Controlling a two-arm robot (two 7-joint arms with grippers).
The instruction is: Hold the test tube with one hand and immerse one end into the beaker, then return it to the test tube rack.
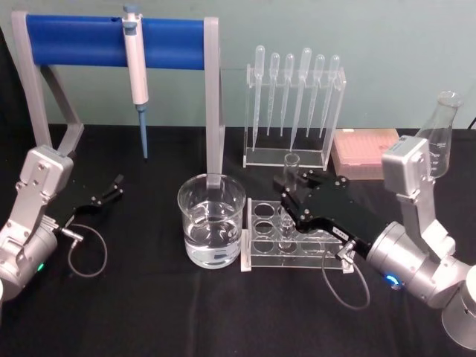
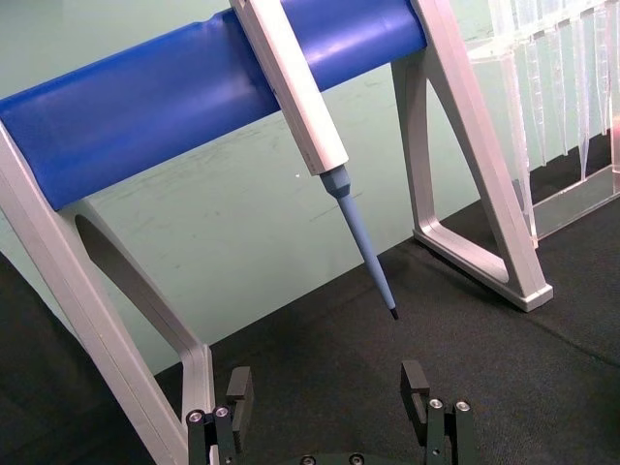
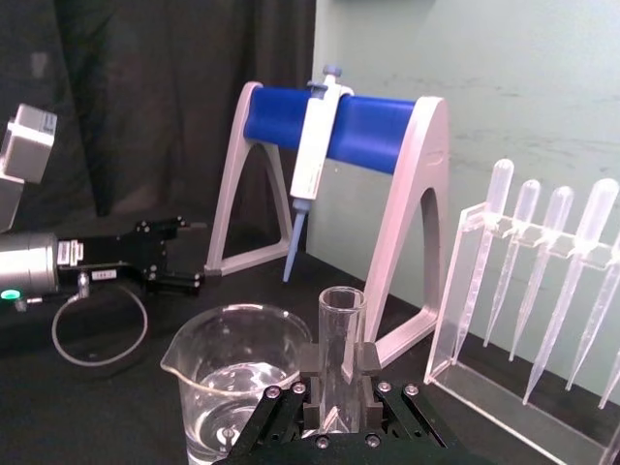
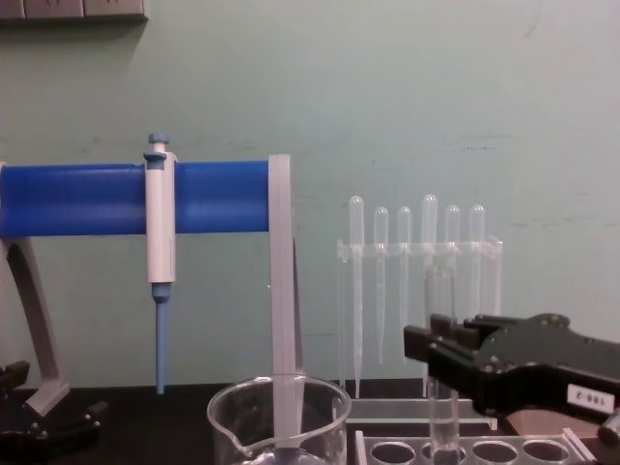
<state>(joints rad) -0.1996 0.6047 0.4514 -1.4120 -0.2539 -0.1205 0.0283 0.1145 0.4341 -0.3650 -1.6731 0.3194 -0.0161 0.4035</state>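
1. Your right gripper (image 1: 287,187), the black one on the silver wrist, has its jaws closed on the long clear glass test tube (image 3: 340,354) just below its open rim. The tube stands upright with its round bottom down in a hole of the clear acrylic rack with round holes (image 1: 286,238). Judged from this, if you move sideways before the tube has lifted clear of the hole, the glass will lever against the rack and may crack, or drag the rack along.

2. The grasp sits high and on smooth glass. A quick lift or swing could let the tube slide or tilt in the jaws.

3. The wide clear glass beaker with a pouring spout (image 1: 212,219) stands just left of the rack, partly filled with water. Carry the tube too low and its bottom will strike the rim and could tip the beaker onto the black desk (image 1: 149,312).

4. The grey leg of the blue-barred pipettor stand (image 1: 214,104) rises just behind the beaker, so overshooting to the far side risks a knock.

5. Your left gripper (image 2: 329,402) rests parked at the left of the desk with jaws wide open, holding nothing. It lies well apart from the beaker and should not interfere.
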